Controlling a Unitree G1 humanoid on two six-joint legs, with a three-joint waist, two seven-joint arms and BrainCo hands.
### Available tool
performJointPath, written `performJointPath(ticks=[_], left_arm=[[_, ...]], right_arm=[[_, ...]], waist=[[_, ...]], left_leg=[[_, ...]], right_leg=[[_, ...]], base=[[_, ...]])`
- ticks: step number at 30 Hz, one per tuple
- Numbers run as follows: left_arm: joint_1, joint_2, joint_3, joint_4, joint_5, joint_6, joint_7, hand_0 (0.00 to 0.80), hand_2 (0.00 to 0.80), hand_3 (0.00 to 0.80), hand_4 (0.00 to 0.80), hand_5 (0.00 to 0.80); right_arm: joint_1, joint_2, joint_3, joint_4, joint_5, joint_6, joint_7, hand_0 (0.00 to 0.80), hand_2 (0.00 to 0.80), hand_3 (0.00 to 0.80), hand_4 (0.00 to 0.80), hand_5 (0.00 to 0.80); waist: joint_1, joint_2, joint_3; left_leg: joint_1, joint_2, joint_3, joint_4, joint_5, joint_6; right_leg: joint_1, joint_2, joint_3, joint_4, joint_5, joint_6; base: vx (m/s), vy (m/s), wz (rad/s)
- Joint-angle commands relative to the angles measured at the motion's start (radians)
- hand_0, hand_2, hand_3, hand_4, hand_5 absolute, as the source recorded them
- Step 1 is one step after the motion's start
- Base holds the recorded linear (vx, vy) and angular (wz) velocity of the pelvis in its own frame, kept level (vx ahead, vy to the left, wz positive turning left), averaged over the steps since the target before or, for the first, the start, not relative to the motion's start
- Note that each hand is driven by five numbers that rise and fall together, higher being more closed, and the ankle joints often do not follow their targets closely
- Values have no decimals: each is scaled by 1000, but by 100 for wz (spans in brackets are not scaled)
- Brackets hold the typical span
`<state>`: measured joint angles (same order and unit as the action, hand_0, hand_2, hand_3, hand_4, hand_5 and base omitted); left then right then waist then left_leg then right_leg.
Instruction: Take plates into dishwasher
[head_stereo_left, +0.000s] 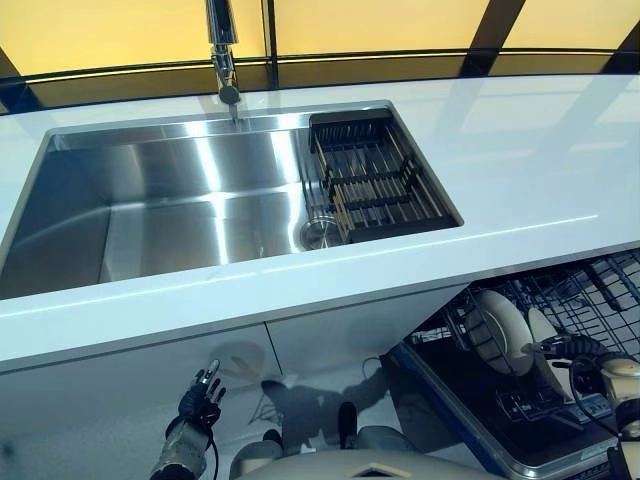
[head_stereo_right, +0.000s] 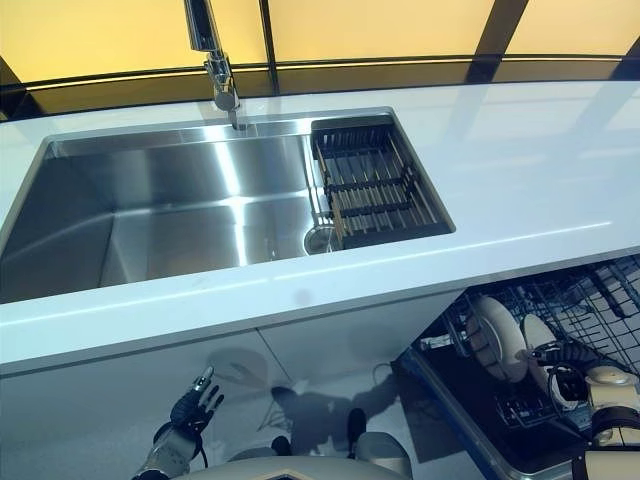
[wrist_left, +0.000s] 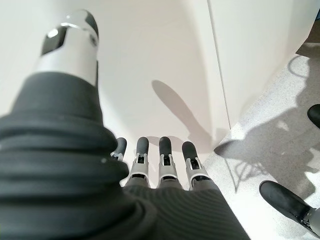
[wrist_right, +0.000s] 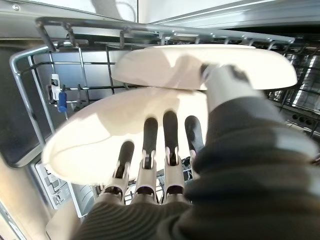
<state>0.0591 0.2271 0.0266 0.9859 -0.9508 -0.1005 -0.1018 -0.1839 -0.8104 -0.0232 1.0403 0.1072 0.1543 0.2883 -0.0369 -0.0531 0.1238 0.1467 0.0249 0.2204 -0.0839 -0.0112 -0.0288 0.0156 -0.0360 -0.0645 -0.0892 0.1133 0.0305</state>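
A long white countertop (head_stereo_left: 520, 170) spans the scene, and set into it is a wide stainless steel sink (head_stereo_left: 150, 210) with a chrome tap (head_stereo_left: 222, 50) above its back edge and a black slatted drying rack (head_stereo_left: 375, 180) sitting in its right end. Below the counter are plain white cabinet doors (head_stereo_left: 130, 390), and to the right the dishwasher's dark wire rack (head_stereo_left: 590, 300) is pulled out. Two round cream ceramic plates stand on edge in it, just beside each other: the larger plate (wrist_right: 100, 135) nearer the rack's front end and the second plate (wrist_right: 200, 65) behind it. The right hand (wrist_right: 165, 150) is at these plates, its straight fingers lying flat against the larger plate's face and its thumb reaching toward the second plate's rim; it does not appear to pinch either one. The plates look stiff, smooth, likely slippery and breakable, best taken by the rim with thumb on one face and fingers on the other. The rack's wire prongs and frame crowd the plates closely and could catch a rim. The left hand (wrist_left: 160, 160) hangs low before the white cabinet doors, fingers straight and side by side, holding nothing.
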Motion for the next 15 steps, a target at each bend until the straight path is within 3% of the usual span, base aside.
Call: performJointPath(ticks=[1, 15], left_arm=[[-45, 15, -8, -15, 37, -8, -17, 0, 0, 0, 0, 0], [-41, 16, -4, -8, 33, -17, -17, 0, 0, 0, 0, 0]], right_arm=[[-115, -46, 16, 62, -6, -17, -32, 0, 0, 0, 0, 0], [-86, -105, -22, 10, 10, -36, -47, 0, 0, 0, 0, 0]], waist=[[19, -27, -27], [1, -36, -32]], left_leg=[[-34, -47, -22, 96, -104, 43], [-31, -46, -11, 97, -109, 45]], right_leg=[[13, -10, -29, 54, -70, 69], [9, -4, -15, 55, -71, 69]], base=[[0, 0, 0], [0, 0, 0]])
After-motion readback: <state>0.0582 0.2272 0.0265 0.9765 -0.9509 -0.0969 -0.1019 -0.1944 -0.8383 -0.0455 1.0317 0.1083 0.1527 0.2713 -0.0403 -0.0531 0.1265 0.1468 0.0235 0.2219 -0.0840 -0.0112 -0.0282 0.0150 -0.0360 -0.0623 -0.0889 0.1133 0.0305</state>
